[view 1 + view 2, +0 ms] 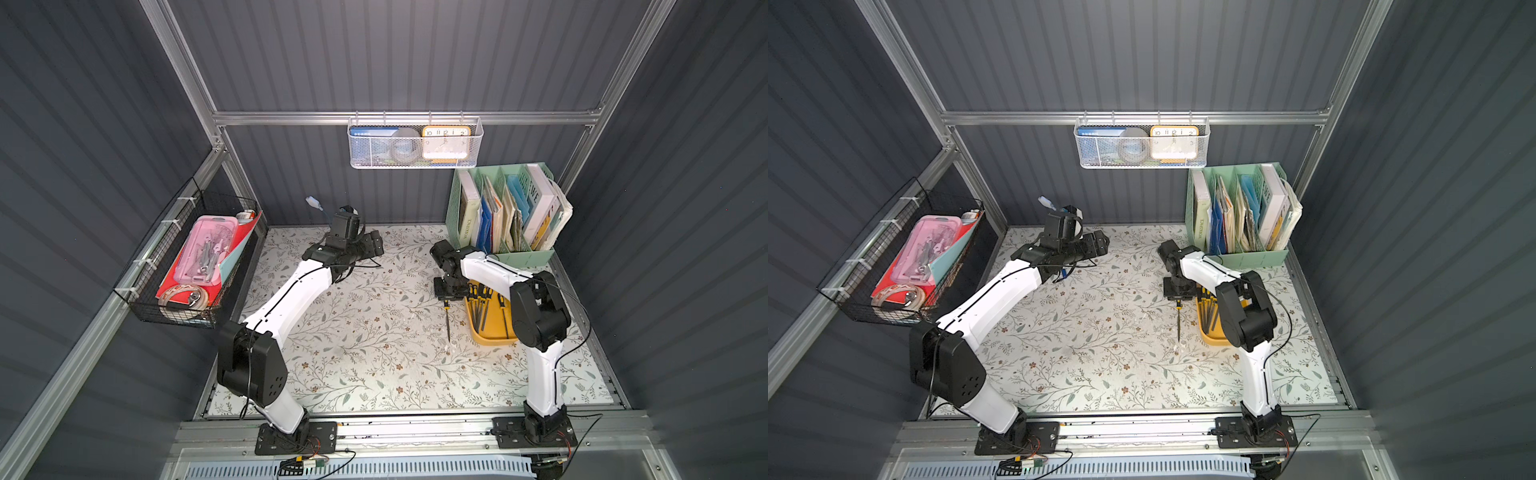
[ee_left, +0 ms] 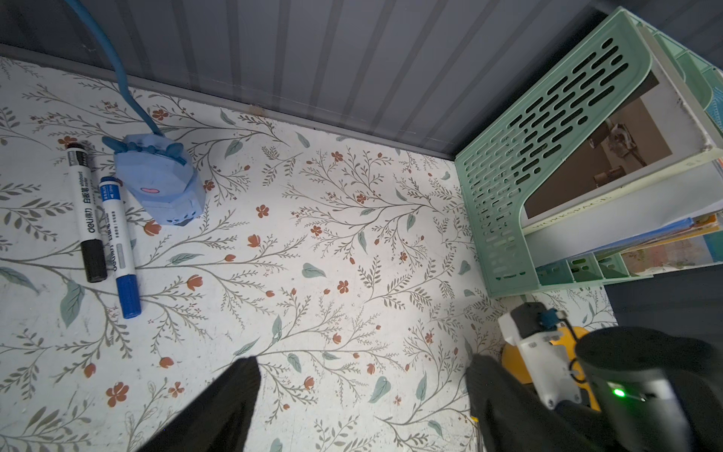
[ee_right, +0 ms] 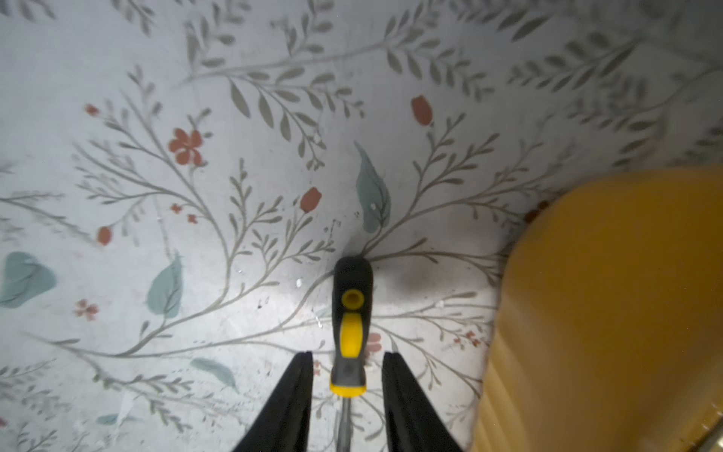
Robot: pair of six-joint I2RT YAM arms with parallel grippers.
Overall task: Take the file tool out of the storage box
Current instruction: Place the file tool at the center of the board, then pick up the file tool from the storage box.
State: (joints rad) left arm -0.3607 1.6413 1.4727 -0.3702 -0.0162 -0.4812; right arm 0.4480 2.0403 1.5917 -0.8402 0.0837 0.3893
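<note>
Right claw (image 3: 347, 354): fingers parted, with a gap on each side of the handle between them; it grips nothing.
File tool (image 3: 350, 325): lies flat on the mat directly under the right claw. Its black-and-yellow handle sits between the fingers and touches neither. In a top view the shaft runs from under the claw toward the arm bases. It is outside the box.
Storage box (image 3: 606, 293): just beside the right claw on its outer side, toward the right wall. Its rounded yellow corner is near that side's finger, and its long wall runs alongside the file, close but apart.
Other files (image 1: 484, 307): several black-and-yellow-handled tools lie lengthwise in the box, partly hidden by the right arm's elbow.
Floral mat (image 1: 365, 332): a broad stretch spreads from the right claw's inner side across to the left arm.
Book organizer (image 1: 519, 253): stands behind the right claw against the back wall, with its front edge near the right arm's wrist.
Left claw (image 2: 363, 364): fingers spread wide with only mat between them, near the back wall and well apart from the right claw.
Markers (image 2: 88, 219): one black and one blue, side by side beyond the left claw, next to a blue gadget (image 2: 160, 184) on a cable by the back wall's edge.
Wire basket (image 1: 174, 307): hangs on the left wall, off the mat, well apart from both claws.
</note>
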